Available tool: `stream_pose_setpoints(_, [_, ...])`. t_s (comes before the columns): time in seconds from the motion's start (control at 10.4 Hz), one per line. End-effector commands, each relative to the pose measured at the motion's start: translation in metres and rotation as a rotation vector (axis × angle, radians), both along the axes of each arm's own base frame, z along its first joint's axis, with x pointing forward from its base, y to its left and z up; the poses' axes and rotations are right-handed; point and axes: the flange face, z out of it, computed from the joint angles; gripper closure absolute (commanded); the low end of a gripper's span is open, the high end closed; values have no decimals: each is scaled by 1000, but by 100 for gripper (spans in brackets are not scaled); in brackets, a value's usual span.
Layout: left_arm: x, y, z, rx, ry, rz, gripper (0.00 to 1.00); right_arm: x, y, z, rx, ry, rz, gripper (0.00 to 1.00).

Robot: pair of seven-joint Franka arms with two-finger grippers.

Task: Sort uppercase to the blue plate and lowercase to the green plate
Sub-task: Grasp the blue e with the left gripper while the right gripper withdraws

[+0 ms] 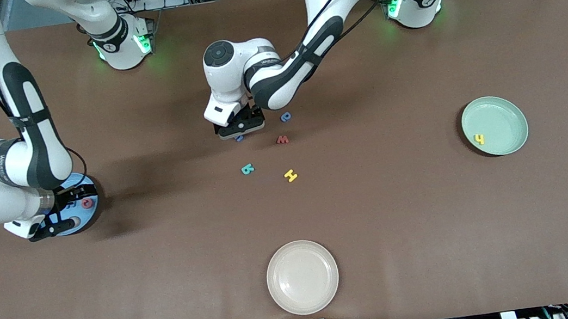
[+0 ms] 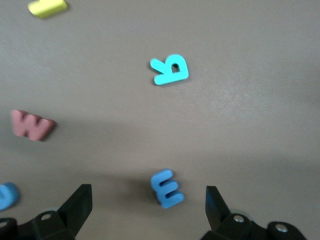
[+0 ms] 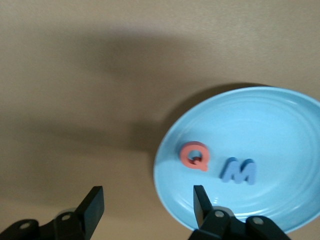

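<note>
Front view: left gripper (image 1: 240,127) hangs low over the blue E (image 1: 239,138); yellow h (image 1: 479,139) sits in the green plate (image 1: 508,111).

Left wrist view: jaws apart, straddling that E, teal B (image 2: 170,69) near.

Right wrist view: right gripper (image 3: 148,202) hovers empty, jaws apart, over the blue plate (image 3: 280,120) holding red Q (image 3: 194,155) and blue M (image 3: 239,171).

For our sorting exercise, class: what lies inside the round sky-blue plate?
In the round sky-blue plate lie a red foam Q and a blue foam M. The open right gripper hides part of the plate's edge.
</note>
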Motion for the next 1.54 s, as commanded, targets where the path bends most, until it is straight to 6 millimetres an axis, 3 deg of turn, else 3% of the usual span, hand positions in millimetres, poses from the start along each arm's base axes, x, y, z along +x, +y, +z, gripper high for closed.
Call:
stream_pose_setpoints(0.0, [8, -17, -7, -48, 30, 79, 4, 3, 35, 1, 4, 1, -64, 19])
stream_pose_setpoints(0.19, [12, -12, -19, -40, 61, 115, 16, 4, 62, -4, -2, 3, -111, 20])
stream_pose_setpoints(0.58, [20, -7, -38, -39, 114, 182, 28, 4, 129, -13, -20, -9, -200, 20])
stream_pose_setpoints(0.96, [18, -8, -40, -50, 147, 220, 29, 0, 154, -15, -23, 0, -241, 20])
stream_pose_setpoints(1.15, [12, -11, -40, -49, 148, 220, 44, -2, 168, -16, -25, 7, -259, 20])
stream_pose_setpoints(1.25, [11, -12, -40, -49, 148, 218, 46, -4, 180, -16, -24, 11, -265, 20])
stream_pose_setpoints(1.35, [7, -14, -40, -47, 147, 212, 57, -5, 185, -16, -27, 13, -278, 20])
stream_pose_setpoints(1.44, [4, -15, -42, -44, 145, 208, 77, -7, 192, -17, -24, 16, -276, 20])
